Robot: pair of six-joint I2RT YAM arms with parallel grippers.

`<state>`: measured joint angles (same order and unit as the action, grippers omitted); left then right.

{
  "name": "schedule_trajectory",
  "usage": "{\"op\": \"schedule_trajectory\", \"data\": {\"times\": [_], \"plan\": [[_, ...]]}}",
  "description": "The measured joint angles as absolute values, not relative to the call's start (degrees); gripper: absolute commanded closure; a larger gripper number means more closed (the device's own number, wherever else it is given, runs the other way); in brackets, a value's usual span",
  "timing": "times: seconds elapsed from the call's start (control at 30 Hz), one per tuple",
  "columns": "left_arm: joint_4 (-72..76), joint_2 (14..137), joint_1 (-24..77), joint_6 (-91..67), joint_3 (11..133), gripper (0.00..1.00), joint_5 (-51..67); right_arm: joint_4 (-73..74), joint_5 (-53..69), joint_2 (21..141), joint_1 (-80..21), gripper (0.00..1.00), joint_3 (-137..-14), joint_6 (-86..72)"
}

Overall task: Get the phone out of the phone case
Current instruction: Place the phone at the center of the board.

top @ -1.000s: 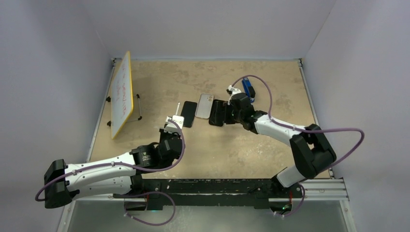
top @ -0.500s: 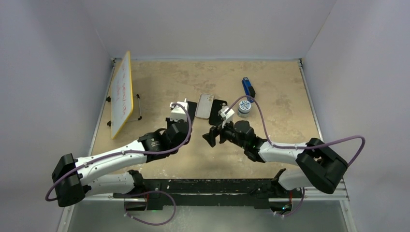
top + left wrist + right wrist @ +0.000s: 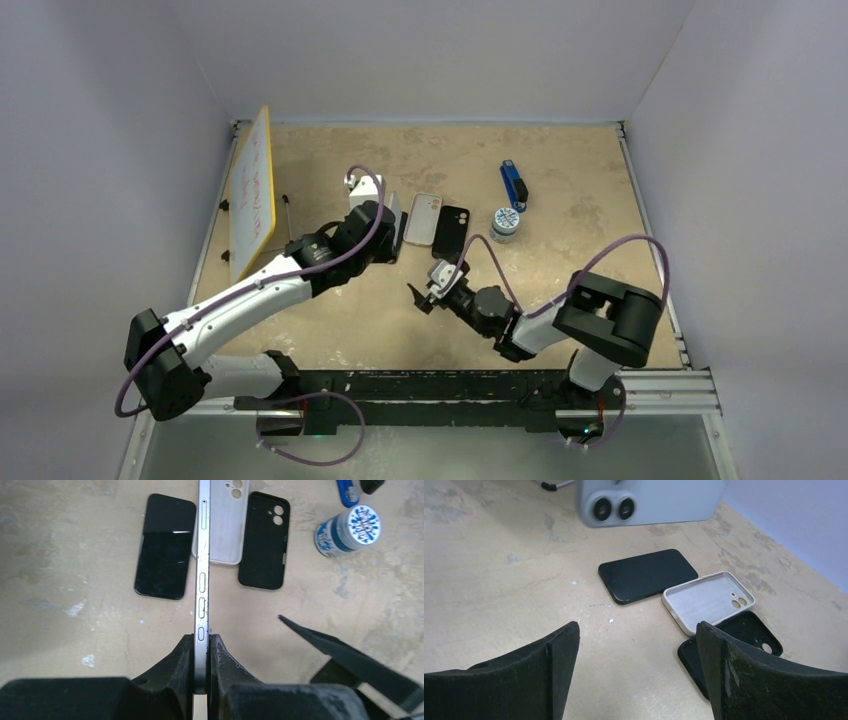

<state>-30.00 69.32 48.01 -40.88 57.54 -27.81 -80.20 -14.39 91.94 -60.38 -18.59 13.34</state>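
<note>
Two shells, the white case (image 3: pixel 423 218) and the black case (image 3: pixel 450 231), lie empty at twelve o'clock from my right gripper (image 3: pixel 425 288), whose jaws stand spread on nothing, while my left gripper (image 3: pixel 201 640) pinches the bare silver phone (image 3: pixel 202 570) across its faces, holding it clear, seemingly already freed.

Soft, even overhead light; faint shadows.

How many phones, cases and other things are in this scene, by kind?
Phones: 2, a silver phone held edge-on in the left gripper and a black phone lying flat.
Phone cases: 2, a white case and a black case.
Lidded jar: 1
Standing whiteboard: 1
Unidentified blue object: 1
Total: 7
</note>
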Motion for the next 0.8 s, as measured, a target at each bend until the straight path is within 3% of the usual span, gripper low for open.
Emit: {"op": "schedule_trajectory", "data": {"times": [0.43, 0.8], "plan": [[-36.18, 73.73, 46.59, -47.97, 63.88, 1.00, -15.66, -85.32, -23.03, 97.67, -66.39, 0.18, -19.99, 29.56], [-37.04, 73.76, 40.84, -42.15, 65.54, 1.00, -2.61, -86.80, -17.54, 94.21, -66.72, 0.20, -20.34, 40.23]]}}
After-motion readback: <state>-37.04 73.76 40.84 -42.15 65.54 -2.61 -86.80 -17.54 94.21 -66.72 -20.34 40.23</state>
